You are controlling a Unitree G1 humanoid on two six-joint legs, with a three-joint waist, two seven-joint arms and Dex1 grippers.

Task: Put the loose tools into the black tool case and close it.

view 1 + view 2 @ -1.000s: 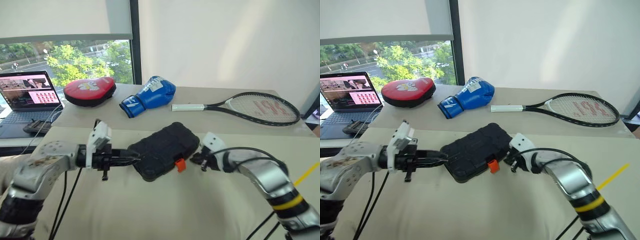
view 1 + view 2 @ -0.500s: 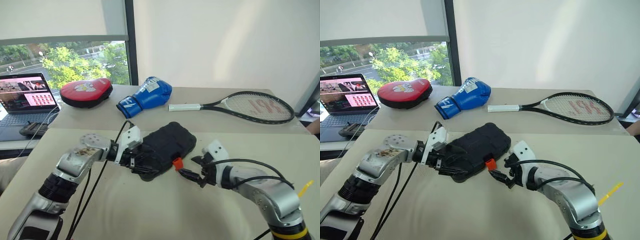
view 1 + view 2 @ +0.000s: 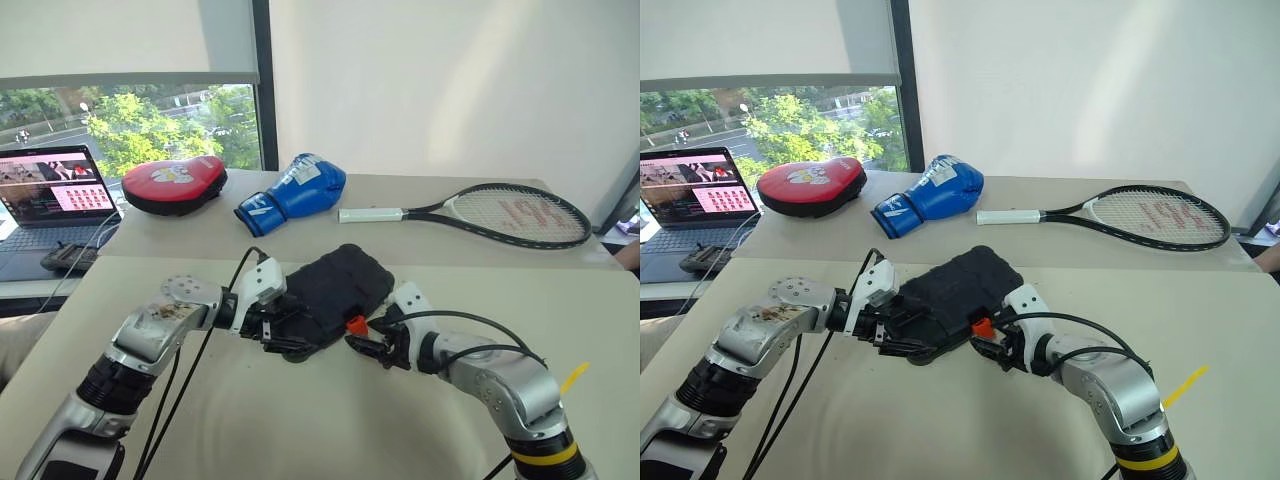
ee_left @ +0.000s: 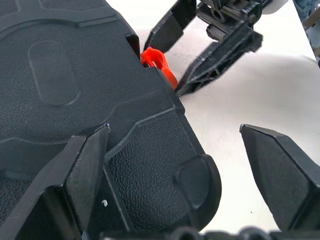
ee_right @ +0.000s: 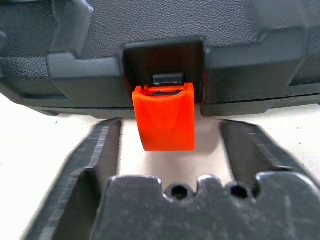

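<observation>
Lying shut on the cream table [image 3: 300, 420], the black tool case [image 3: 335, 285], lid down, orange latch [image 3: 356, 324] hanging loose off its near edge. Coming at the case's near-left corner, the left gripper [image 3: 278, 332]: fingers spread wide, one black finger [image 4: 82, 172] resting on the lid, the other [image 4: 282, 172] out past the corner over bare table, nothing clamped. Facing the latch from the near side, the right gripper [image 3: 362, 334]: fingers [image 5: 97, 155] parted either side of the orange tab, tab sitting in the gap between them, not pinched, nothing held. Both grippers just beside the case, one at the left end of that near edge, one at the latch near its middle, tips near each other. Beyond the case on the far table: blue boxing glove [image 3: 297, 192] straight behind, red pad [image 3: 173, 183] behind and to the left, tennis racket [image 3: 500, 213] behind and to the right. Well off to the case's left, a laptop [image 3: 50, 198] with its screen lit.
</observation>
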